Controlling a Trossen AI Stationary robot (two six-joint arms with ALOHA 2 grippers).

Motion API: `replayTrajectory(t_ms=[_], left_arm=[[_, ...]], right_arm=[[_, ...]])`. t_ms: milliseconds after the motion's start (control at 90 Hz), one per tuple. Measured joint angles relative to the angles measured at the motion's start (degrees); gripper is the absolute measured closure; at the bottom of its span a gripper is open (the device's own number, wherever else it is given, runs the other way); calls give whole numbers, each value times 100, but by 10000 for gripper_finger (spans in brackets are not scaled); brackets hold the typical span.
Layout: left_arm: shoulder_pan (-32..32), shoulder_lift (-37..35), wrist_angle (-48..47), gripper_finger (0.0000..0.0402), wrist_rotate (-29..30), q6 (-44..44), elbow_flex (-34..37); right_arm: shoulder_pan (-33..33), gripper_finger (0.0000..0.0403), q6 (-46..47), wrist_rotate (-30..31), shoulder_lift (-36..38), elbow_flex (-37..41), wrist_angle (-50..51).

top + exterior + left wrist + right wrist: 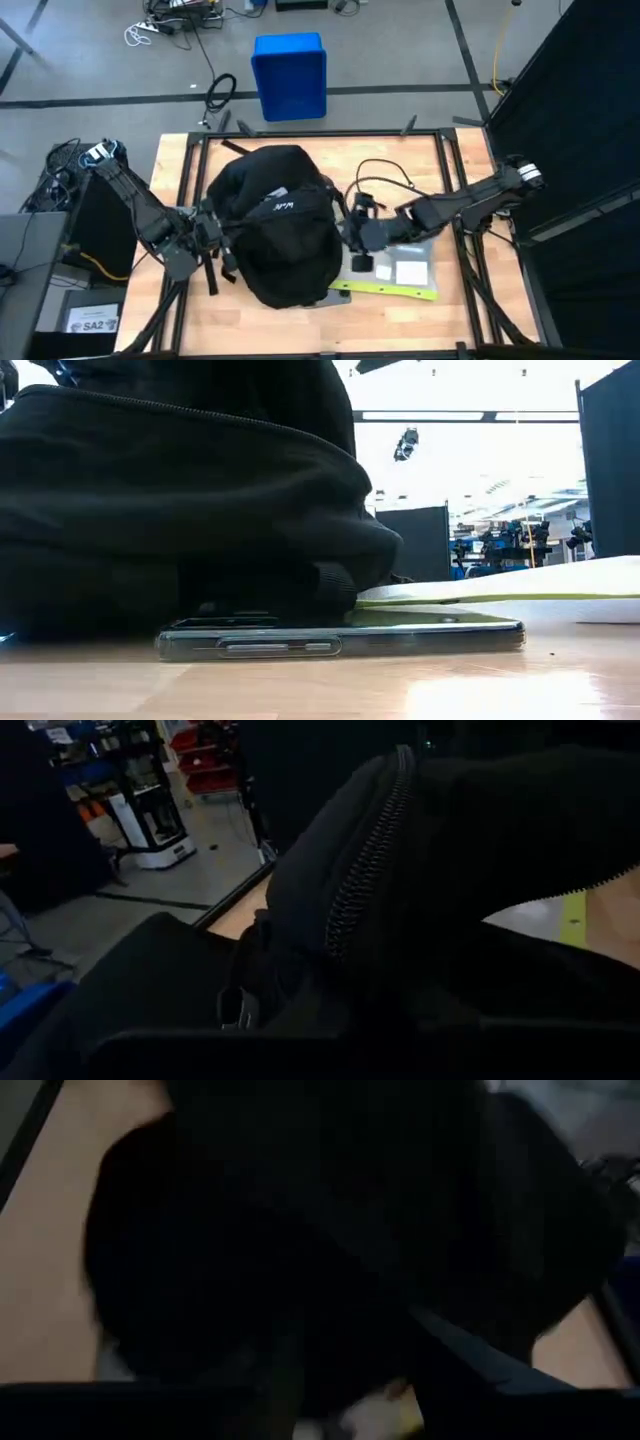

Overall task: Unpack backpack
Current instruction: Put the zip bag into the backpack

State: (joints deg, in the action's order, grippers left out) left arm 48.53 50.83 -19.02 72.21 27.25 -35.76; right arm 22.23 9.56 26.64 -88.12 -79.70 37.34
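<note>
Nearest the low camera, a dark smartphone (pixel 340 637) lies flat on the wooden table (pixel 400 690), its edge buttons facing outward. The backpack (pixel 180 510) sits just behind it, and a fold of the black fabric rests on the phone's top. A flat yellow-green folder (pixel 500 592) pokes out from under the bag beside the phone.

From above, the backpack (pixel 283 225) is a large, rounded black mound in the middle of the table (pixel 450 310), with a small white logo print on top. My left gripper (pixel 205 232) is pressed against the bag's left side, with black straps trailing beside it. My left wrist camera sees mostly black fabric and a zipper line running over the bag (pixel 450 870), so I cannot tell how far those fingers are parted or whether they hold anything. My right gripper (pixel 358 235) is against the bag's right side, above the folder (pixel 400 290) and two small white cards (pixel 410 272) lying on it. My right wrist camera is filled with dark fabric (pixel 350 1230), so I cannot tell that gripper's state either.

Beyond the table's far edge, a blue plastic box (pixel 290 75) stands on the grey floor (pixel 400 50), with loose cables (pixel 170 25) farther off.
</note>
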Motion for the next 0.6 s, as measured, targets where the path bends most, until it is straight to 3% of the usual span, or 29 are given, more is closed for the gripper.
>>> replayTrajectory(t_ms=[178,600], left_arm=[[0,2,30,401,17,4,2],[-4,11,272,401,-85,-189,2]], right_arm=[[513,243,1067,10,-29,65,921],[1544,211,3028,38,-272,1782,390]])
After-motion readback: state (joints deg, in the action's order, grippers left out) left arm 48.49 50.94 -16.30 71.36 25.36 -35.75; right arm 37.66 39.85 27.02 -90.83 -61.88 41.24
